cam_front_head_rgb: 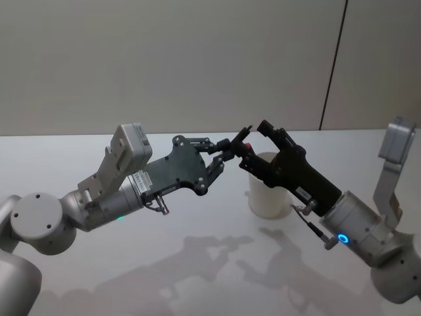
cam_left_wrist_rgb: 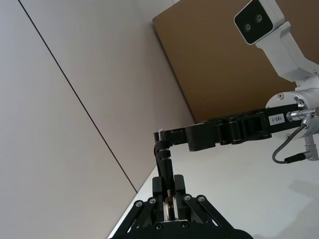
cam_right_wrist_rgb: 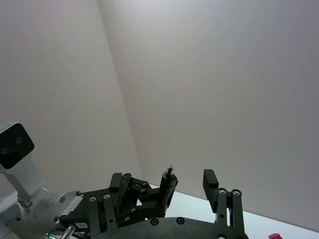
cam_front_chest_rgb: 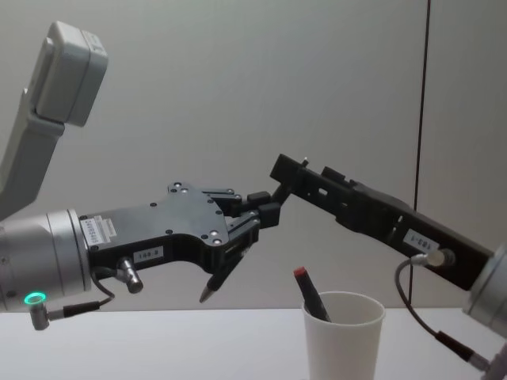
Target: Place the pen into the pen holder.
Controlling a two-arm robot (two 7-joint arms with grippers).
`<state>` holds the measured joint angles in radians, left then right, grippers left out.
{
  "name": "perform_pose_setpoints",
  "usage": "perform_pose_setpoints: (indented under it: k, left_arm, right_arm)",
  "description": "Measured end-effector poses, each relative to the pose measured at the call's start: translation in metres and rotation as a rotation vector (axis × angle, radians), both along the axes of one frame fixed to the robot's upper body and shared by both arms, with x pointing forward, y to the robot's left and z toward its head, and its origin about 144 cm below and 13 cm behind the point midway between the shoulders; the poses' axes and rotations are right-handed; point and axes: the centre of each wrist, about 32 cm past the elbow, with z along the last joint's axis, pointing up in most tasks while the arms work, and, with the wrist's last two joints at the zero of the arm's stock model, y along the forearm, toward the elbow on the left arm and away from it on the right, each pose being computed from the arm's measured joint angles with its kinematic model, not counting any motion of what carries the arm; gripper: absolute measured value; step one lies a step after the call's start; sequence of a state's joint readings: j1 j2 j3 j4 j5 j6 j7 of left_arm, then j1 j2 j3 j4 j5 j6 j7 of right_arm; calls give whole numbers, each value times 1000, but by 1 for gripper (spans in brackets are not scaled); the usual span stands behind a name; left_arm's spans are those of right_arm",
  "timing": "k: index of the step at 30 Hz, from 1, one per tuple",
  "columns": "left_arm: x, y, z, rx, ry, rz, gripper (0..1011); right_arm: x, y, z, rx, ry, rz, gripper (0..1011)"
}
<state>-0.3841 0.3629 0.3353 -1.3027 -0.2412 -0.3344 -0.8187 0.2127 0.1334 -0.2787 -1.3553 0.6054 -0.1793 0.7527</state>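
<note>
Two grippers meet above the tabletop [cam_front_head_rgb: 197,263]. We log the left gripper [cam_front_chest_rgb: 252,215], jaws closed on the pen [cam_front_chest_rgb: 230,269]: dark, slim, slanted tip-down. The right gripper [cam_right_wrist_rgb: 192,183] has its jaws parted around the pen's upper end, apparently not yet clamped. The pen holder [cam_front_chest_rgb: 343,336], a plain white tapered cup, stands below and to the right, already containing a red-capped pen [cam_front_chest_rgb: 309,295]. We judge a handover underway; insertion remains.

Silver-grey arms, black screw-studded left gripper [cam_front_head_rgb: 227,150] and right gripper [cam_front_head_rgb: 253,139], glowing rings.
</note>
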Motion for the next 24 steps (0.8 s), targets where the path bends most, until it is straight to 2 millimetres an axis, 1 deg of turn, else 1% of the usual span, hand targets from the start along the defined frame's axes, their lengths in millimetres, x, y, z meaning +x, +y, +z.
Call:
perform_pose_setpoints:
  k: [11, 14, 15, 16, 18, 19, 20, 21, 23, 24]
  left_arm:
    - [0, 0, 0, 0, 0, 0, 142]
    - [0, 0, 0, 0, 0, 0, 142]
    - [0, 0, 0, 0, 0, 0, 142]
    - [0, 0, 0, 0, 0, 0, 142]
    - [0, 0, 0, 0, 0, 0, 142]
    - [0, 0, 0, 0, 0, 0, 142]
    - [0, 0, 0, 0, 0, 0, 142]
    - [0, 0, 0, 0, 0, 0, 142]
    - [0, 0, 0, 0, 0, 0, 142]
    - [0, 0, 0, 0, 0, 0, 142]
  right_arm:
    - [6, 4, 0, 0, 8, -4, 998]
    - [7, 5, 0, 0, 9, -3, 929]
    - [7, 5, 0, 0, 9, -3, 875]
    - [8, 6, 0, -1, 9, -2, 875]
    - [8, 6, 0, -3, 9, -2, 826]
    - [9, 6, 0, -3, 9, -2, 771]
    - [9, 7, 1, -4, 8, -2, 771]
    - [9, 7, 1, -4, 9, -2, 712]
    - [9, 7, 1, -5, 9, -2, 681]
    - [10, 8, 1, -7, 9, -3, 634]
